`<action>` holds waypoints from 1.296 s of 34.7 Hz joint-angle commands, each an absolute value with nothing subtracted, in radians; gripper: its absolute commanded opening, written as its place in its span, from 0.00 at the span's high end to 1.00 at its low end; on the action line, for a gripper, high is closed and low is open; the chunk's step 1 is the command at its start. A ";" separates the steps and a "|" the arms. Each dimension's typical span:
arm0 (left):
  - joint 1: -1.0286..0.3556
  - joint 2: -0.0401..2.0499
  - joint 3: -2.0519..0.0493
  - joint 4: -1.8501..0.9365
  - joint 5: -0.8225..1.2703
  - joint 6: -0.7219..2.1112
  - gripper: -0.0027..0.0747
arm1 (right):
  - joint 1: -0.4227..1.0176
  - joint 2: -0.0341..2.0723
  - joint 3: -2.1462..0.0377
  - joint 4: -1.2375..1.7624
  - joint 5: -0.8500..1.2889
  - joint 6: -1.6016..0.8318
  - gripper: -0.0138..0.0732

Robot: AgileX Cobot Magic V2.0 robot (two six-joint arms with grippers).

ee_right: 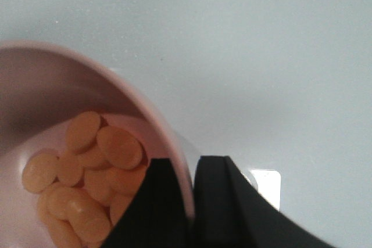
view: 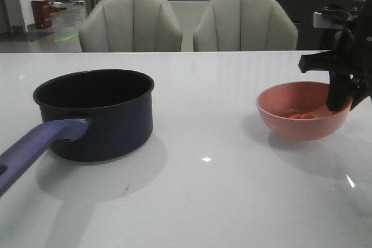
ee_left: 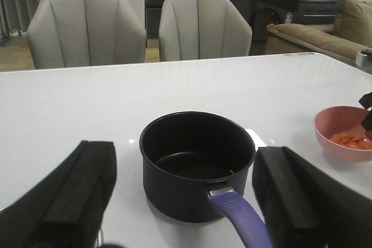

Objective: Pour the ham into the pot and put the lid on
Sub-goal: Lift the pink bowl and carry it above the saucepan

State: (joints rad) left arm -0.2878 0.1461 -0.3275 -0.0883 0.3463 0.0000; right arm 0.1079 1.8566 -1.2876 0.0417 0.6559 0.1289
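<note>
The jaws of the right gripper (ee_right: 192, 201) are closed on the rim of the salmon-pink round bowl (view: 302, 111), one finger inside the wall and one outside, with the small orange-pink flat slices of ham (ee_right: 87, 172) heaped in the bottom just beside the inner finger. A thin edge pinch of this kind is judged risky: when the bowl is lifted it could swivel between the jaws or slip free, and slices could be spilled onto the glossy white counter (view: 203, 201) before the pot is reached. The dark navy saucepan with the black inside and long purple-blue handle (view: 96, 114) stands well apart from the bowl, toward the robot's left, and appears empty, so a long carry across open counter is needed. The jaws of the left gripper (ee_left: 186, 201) are spread wide and hold nothing, well back from the saucepan. The lid is partly seen at the bottom left of the left wrist view. Two grey padded chairs (view: 131, 24) stand beyond the saucepan, clear of the path.
</note>
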 commanded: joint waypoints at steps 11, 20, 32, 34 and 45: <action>-0.297 0.158 -0.352 -0.093 0.261 0.000 0.28 | 0.383 1.763 -1.641 0.049 0.826 0.072 0.68; -0.297 0.158 -0.352 -0.093 0.261 0.000 0.28 | 0.583 1.863 -1.835 0.049 0.835 0.080 0.68; -0.297 0.158 -0.352 -0.093 0.261 0.000 0.28 | 0.659 1.910 -1.854 -0.169 0.465 0.203 0.68; -0.297 0.158 -0.352 -0.093 0.261 0.000 0.28 | 0.663 1.902 -1.815 -0.225 0.381 0.239 0.68; -0.297 0.158 -0.352 -0.093 0.261 0.000 0.28 | 0.691 1.896 -1.670 -0.408 0.057 0.294 0.68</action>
State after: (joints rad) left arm -0.2878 0.1461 -0.3275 -0.0883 0.3463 0.0000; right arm 0.6896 1.9727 -1.6673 -0.3713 0.2290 0.2678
